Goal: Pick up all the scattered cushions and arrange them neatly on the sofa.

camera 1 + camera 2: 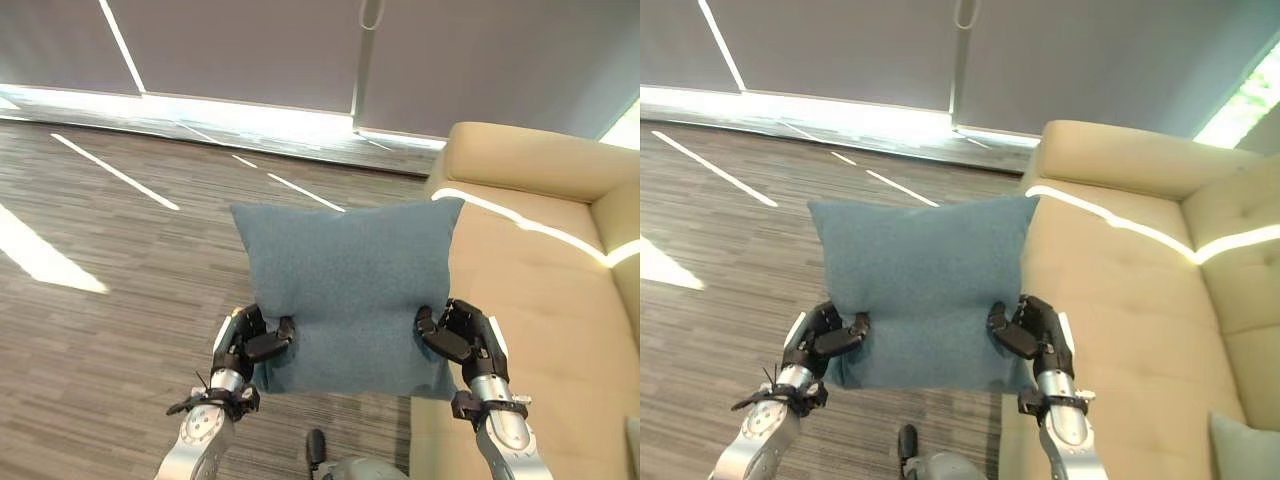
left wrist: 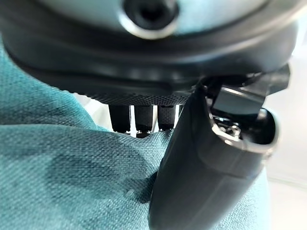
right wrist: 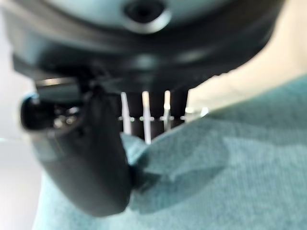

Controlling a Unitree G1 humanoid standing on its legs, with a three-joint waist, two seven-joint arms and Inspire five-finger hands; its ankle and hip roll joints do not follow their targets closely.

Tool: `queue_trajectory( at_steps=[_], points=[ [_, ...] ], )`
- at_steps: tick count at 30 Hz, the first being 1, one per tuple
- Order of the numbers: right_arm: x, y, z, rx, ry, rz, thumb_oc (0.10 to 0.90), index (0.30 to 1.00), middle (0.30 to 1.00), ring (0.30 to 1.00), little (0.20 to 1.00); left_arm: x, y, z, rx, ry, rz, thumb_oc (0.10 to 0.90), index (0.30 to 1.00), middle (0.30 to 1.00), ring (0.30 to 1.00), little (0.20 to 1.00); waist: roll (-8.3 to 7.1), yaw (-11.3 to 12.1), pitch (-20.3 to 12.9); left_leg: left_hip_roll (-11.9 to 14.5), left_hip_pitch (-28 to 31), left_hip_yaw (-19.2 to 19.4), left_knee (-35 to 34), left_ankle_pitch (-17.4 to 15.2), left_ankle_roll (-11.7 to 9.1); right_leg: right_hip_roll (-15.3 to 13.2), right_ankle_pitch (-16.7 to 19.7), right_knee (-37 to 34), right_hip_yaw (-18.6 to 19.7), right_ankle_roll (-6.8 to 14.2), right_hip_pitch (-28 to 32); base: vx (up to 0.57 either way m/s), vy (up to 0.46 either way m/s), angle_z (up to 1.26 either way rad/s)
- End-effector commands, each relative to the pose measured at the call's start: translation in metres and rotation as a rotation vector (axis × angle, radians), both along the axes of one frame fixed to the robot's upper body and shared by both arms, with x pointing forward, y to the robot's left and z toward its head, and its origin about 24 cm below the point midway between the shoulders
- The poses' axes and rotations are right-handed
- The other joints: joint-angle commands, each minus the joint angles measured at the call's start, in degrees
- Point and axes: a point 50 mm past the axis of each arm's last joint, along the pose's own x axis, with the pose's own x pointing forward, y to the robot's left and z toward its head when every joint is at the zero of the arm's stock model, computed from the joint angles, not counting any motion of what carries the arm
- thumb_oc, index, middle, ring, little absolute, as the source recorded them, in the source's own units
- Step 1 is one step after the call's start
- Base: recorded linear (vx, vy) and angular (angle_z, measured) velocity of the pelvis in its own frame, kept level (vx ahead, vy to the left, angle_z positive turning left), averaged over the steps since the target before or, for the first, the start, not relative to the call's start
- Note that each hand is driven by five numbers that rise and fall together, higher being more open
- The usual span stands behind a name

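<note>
Square teal-blue fabric cushion [image 1: 345,290], held clear of the floor between both hands, its face turned up toward the head camera and its far corners spread wide. The cushion hangs partly over the grey wood-grain plank floor [image 1: 110,300] and partly over the near end of the beige upholstered sofa [image 1: 545,300], its right-hand edge overlapping the sofa's seat.

Left hand [image 1: 255,340]: clamped on the cushion's near left edge, thumb pressed on the upper face and fingers [image 2: 136,117] wrapped behind the fabric, as the left wrist view confirms. Right hand [image 1: 460,335]: clamped likewise on the near right edge, thumb on top and fingers [image 3: 144,115] behind the cloth, seen in the right wrist view. The fabric dents where each thumb presses.

A second, pale teal cushion [image 1: 1245,450] lies on the sofa seat, well apart from the held cushion, at the seat's near right corner. Beyond the sofa's arm, grey roller blinds [image 1: 250,50] cover the window wall, with a bright strip of daylight along their base.
</note>
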Motion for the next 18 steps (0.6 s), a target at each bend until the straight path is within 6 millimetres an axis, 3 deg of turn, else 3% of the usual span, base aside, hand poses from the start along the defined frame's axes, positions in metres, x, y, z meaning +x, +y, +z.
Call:
queue_trajectory(
  at_steps=[1,2,3,4,7,9,13,16,18],
  points=[
    [0.02,0.01,0.072,-0.006,-0.397,0.071,0.4,0.3,0.3,0.3,0.3,0.016,-0.032,0.059,-0.086,-0.336,-0.161,0.4,0.3,0.3,0.3,0.3,-2.38,0.94,-1.56,1.04,3.77,-0.05,-17.81,3.99,3.23,-6.42,1.52,-2.92,3.07,0.75,5.6,0.34,0.156,-1.13],
    [0.022,0.013,0.073,0.0,-0.404,0.072,0.4,0.3,0.3,0.3,0.3,0.017,-0.032,0.061,-0.088,-0.348,-0.149,0.4,0.3,0.3,0.3,0.3,-2.33,2.66,-0.75,-0.56,0.74,-5.95,-25.34,8.88,2.45,-5.71,1.0,-2.66,7.15,0.58,6.82,0.33,0.151,-1.27],
    [0.023,0.013,0.074,-0.002,-0.408,0.072,0.4,0.3,0.3,0.3,0.3,0.017,-0.032,0.064,-0.091,-0.365,-0.14,0.4,0.3,0.3,0.3,0.3,-1.93,3.6,-0.06,-1.43,-0.62,-9.31,-27.52,11.13,1.89,-4.87,0.51,-2.04,9.29,0.27,7.68,0.34,0.169,-1.02],
    [0.023,0.012,0.073,-0.004,-0.405,0.066,0.4,0.3,0.3,0.3,0.3,0.016,-0.034,0.064,-0.108,-0.367,-0.149,0.4,0.3,0.3,0.3,0.3,-1.35,3.6,-0.22,-1.72,1.14,-10.77,-30.13,10.72,1.98,-4.3,-0.31,-1.47,11.0,0.44,8.21,0.27,0.143,-0.98],
    [0.021,0.012,0.071,-0.011,-0.391,0.069,0.4,0.3,0.3,0.3,0.3,0.016,-0.033,0.066,-0.1,-0.373,-0.154,0.4,0.3,0.3,0.3,0.3,-0.85,3.13,-1.4,-1.5,3.7,-9.75,-33.11,11.47,2.43,-4.55,-1.03,-0.15,12.02,0.84,8.33,0.2,0.143,-1.31],
    [0.026,0.022,0.072,0.001,-0.394,0.102,0.4,0.3,0.3,0.3,0.3,0.017,-0.029,0.069,-0.094,-0.383,-0.129,0.4,0.3,0.3,0.3,0.3,-0.69,3.23,-1.81,-1.54,6.28,-5.38,-34.84,10.85,4.25,-5.38,-1.47,5.37,13.92,2.59,6.62,0.27,0.257,-1.03],
    [0.031,0.031,0.075,0.0,-0.406,0.14,0.4,0.3,0.3,0.3,0.3,0.019,-0.024,0.071,-0.055,-0.396,-0.113,0.4,0.3,0.3,0.3,0.3,-0.34,3.25,-1.79,-1.87,9.18,-1.47,-36.24,9.83,6.05,-6.69,2.4,13.86,14.25,5.48,2.85,0.12,0.119,-1.07],
    [0.032,0.037,0.074,0.009,-0.406,0.155,0.4,0.3,0.3,0.3,0.3,0.019,-0.021,0.073,-0.052,-0.407,-0.09,0.4,0.3,0.3,0.3,0.3,0.81,3.65,-1.29,-1.96,11.21,0.5,-36.48,8.45,7.15,-7.96,3.29,19.07,11.03,6.13,-0.07,0.14,0.135,-0.28],
    [0.034,0.042,0.072,0.007,-0.396,0.176,0.4,0.3,0.3,0.3,0.3,0.019,-0.019,0.072,-0.053,-0.409,-0.071,0.4,0.3,0.3,0.3,0.3,1.07,4.14,-1.54,-2.37,13.04,1.49,-37.53,7.67,7.27,-9.06,2.81,17.25,7.08,5.87,-1.46,0.16,0.069,-0.55]
  ],
)
